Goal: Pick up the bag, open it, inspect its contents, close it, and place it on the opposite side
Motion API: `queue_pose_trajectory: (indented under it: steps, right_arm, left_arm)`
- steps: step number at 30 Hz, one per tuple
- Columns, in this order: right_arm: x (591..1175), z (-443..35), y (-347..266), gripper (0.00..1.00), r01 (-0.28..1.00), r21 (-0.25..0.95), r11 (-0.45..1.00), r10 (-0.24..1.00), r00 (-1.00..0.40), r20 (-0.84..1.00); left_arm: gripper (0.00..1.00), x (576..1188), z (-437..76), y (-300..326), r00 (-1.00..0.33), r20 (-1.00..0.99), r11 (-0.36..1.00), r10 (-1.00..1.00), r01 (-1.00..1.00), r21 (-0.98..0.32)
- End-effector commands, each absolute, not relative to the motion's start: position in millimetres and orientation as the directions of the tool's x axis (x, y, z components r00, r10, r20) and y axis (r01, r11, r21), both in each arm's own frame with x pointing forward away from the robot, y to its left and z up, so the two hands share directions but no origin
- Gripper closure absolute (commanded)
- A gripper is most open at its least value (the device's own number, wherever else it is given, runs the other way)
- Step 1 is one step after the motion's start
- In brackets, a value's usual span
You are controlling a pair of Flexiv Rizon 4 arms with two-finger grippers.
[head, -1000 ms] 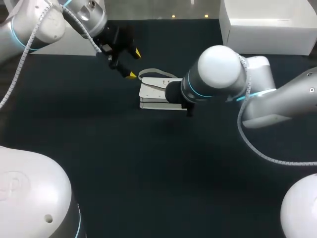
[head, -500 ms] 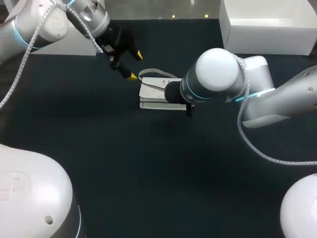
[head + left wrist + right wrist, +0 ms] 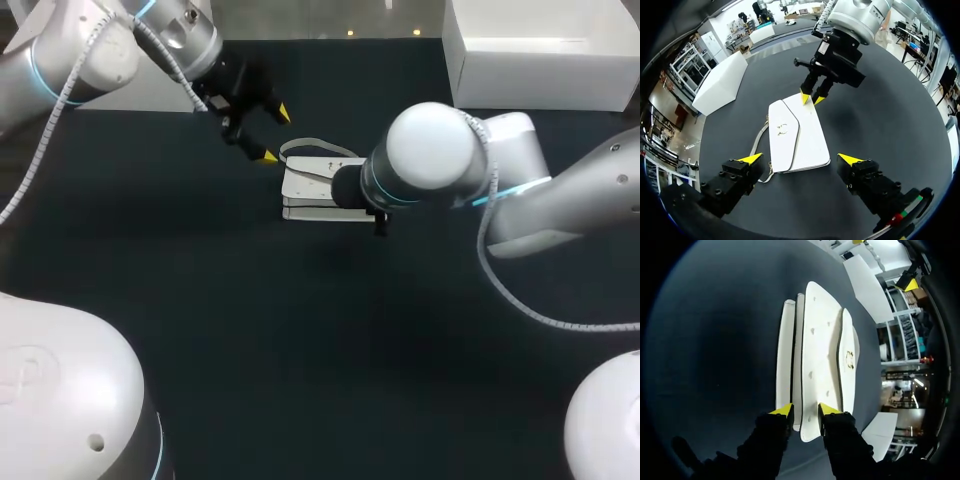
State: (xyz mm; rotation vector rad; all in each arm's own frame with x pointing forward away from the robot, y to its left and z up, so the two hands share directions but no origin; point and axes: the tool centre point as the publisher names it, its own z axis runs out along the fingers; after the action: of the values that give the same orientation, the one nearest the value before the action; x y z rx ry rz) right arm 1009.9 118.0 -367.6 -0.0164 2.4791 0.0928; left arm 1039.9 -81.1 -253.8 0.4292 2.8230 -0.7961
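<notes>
Table (image 3: 300, 350): Since everything rests on it, you start here. Its dark top lies under the left claw (image 3: 800, 159) and the right claw (image 3: 806, 410), and the bag (image 3: 800, 137) sits on it between them.
White box (image 3: 540, 60): It is well apart from both claws, off past your right arm (image 3: 560, 200) at the table's far corner. You can judge it no part of the job.
Second white box (image 3: 865, 287): It is ahead of the right claw, beyond the bag's far end and off to one side, well apart from the bag.
Bag: It is white and lies flat with its flap (image 3: 782, 135) down, lengthwise with one claw at each end. You can judge the task barely begun. The bag is not yet lifted, and opening, inspecting, closing and setting it on the opposite side are all left.
Left claw: It is spread wide and holds nothing. It hangs above the bag's strap end, so the near edge shows between and below its tips.
Right claw: It is down at the bag's other end, right at the edge. You cannot tell whether it has clamped the bag or only touches it.
Strap (image 3: 759, 145): This thin pale loop trails from the bag beside one tip of the left claw, and neither claw touches it.
Clasp (image 3: 782, 129): It is small and gold, on the flap ahead of the left claw, and looks fastened, so you have not begun the opening.
</notes>
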Motion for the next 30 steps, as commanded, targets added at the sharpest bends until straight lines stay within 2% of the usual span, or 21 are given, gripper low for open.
queue_pose_trajectory:
  steps: [1, 2, 4, 15, 28, 30]
  right_arm:
    - [1010.1, -368.4, 120.7, 0.75, -0.027, 0.054, 0.998, 0.013, -0.785, -0.619]
    - [1010.3, -368.3, 120.7, 0.78, -0.026, 0.053, 0.998, 0.013, -0.785, -0.620]
    - [1010.4, -368.2, 120.8, 1.00, -0.024, 0.052, 0.998, 0.013, -0.784, -0.621]
    - [1005.4, -370.2, 123.8, 1.00, -0.011, 0.063, 0.998, 0.030, -0.783, -0.621]
    - [1005.4, -370.2, 123.8, 1.00, -0.011, 0.063, 0.998, 0.030, -0.783, -0.621]
    - [1005.4, -370.2, 123.8, 1.00, -0.011, 0.063, 0.998, 0.030, -0.783, -0.621]
  left_arm:
    - [0.00, 1039.2, -255.7, -81.8, -0.942, -0.248, 0.814, 0.226, 0.323, -0.483]
    - [0.00, 1039.0, -256.0, -82.3, -0.942, -0.249, 0.814, 0.227, 0.324, -0.482]
    - [0.00, 1038.2, -257.3, -83.6, -0.940, -0.254, 0.813, 0.228, 0.327, -0.482]
    - [0.00, 1035.7, -276.8, -99.7, -0.882, -0.406, 0.777, 0.238, 0.424, -0.465]
    - [0.00, 1038.1, -278.3, -102.3, -0.887, -0.395, 0.777, 0.237, 0.417, -0.471]
    - [0.00, 1036.8, -285.8, -106.7, -0.867, -0.415, 0.744, 0.276, 0.467, -0.479]
